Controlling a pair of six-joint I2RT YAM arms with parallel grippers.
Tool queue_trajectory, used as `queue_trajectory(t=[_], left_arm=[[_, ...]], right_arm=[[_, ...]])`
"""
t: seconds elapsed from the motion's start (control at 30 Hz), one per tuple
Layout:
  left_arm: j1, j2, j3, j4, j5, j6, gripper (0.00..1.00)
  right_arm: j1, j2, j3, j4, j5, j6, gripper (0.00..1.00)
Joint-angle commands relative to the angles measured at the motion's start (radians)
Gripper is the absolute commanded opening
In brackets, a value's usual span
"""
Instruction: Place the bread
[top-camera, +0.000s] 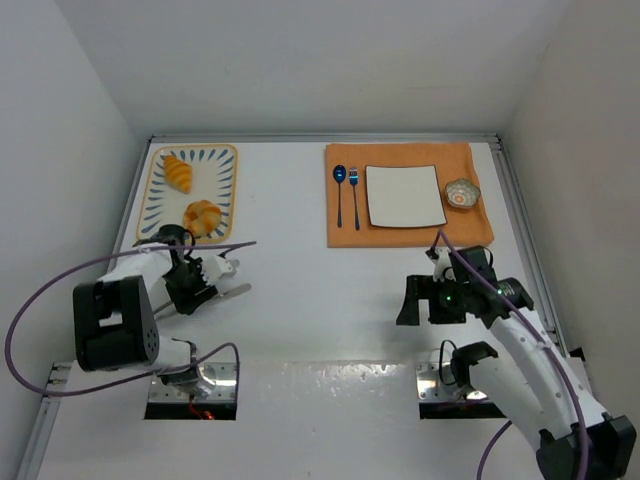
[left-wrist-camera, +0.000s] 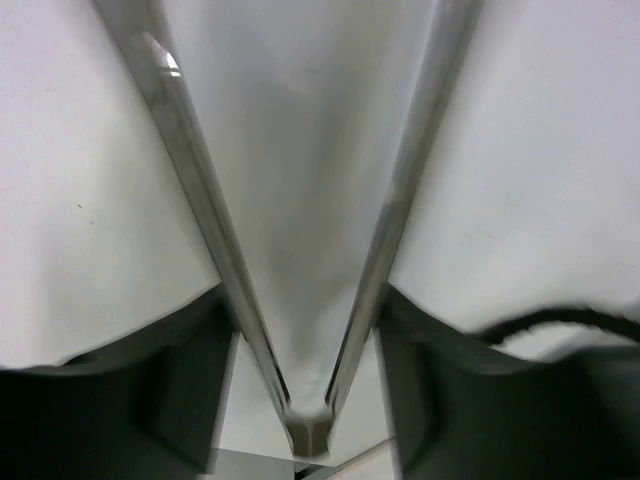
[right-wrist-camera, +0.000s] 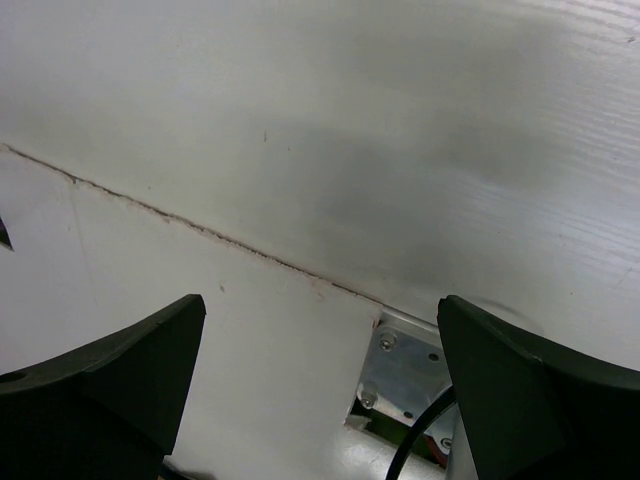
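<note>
Steel tongs (left-wrist-camera: 200, 190) noted between the jaws of the left gripper (left-wrist-camera: 302, 300), pads seemingly pressed on both arms. Found right gripper (right-wrist-camera: 320, 330) spread wide, grasping nothing, over the table (top-camera: 320, 300). Judged the main risk a poor squeeze: too hard, and could have crushed or torn the bread (top-camera: 203, 216); too light, or off-centre on a rounded crust, and could have let it roll out mid-carry. Feared also a knocked tray (top-camera: 222, 175) from low tong tips. Saw the bread on that tray at far left, well apart from the plate (top-camera: 405, 195) on the orange mat (top-camera: 400, 237): croissant (top-camera: 178, 172) long and ridged, bun (top-camera: 203, 216) round and lobed, nearer the tongs, both golden-orange and unsquashed.
</note>
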Motion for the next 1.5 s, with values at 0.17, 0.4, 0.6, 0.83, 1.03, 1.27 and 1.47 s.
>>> queue_trajectory(t=[0.17,0.4,0.6,0.83,1.03,1.27,1.47], left_arm=[[0.008,-0.2,0.1,-0.265,0.224,0.02,0.48],[0.008,-0.143,0.315,-0.352,0.347,-0.161,0.48],[0.008,-0.143,0.458,-0.352,0.461,-0.319,0.48],[0.045,-0.154,0.59,-0.186,0.366,-0.629,0.53],[0.136,-0.085,0.656,-0.035,0.202,-0.862,0.55],[0.15,0.168,0.788,0.157,0.128,-1.066,0.56],[0.13,0.355,0.887,0.218,0.008,-1.136,0.62]], right_arm=[[-0.001,-0.125,0.001,-0.038,0.055,0.029,1.0],[-0.001,-0.164,0.038,-0.084,0.066,0.027,1.0],[-0.003,-0.224,0.036,-0.114,0.081,0.036,1.0],[-0.001,-0.231,0.03,-0.09,0.08,0.044,1.0],[-0.002,-0.114,0.056,-0.007,0.052,0.024,1.0],[-0.005,0.166,0.205,0.082,0.034,-0.095,1.0],[-0.017,0.352,0.298,0.097,0.005,-0.125,1.0]])
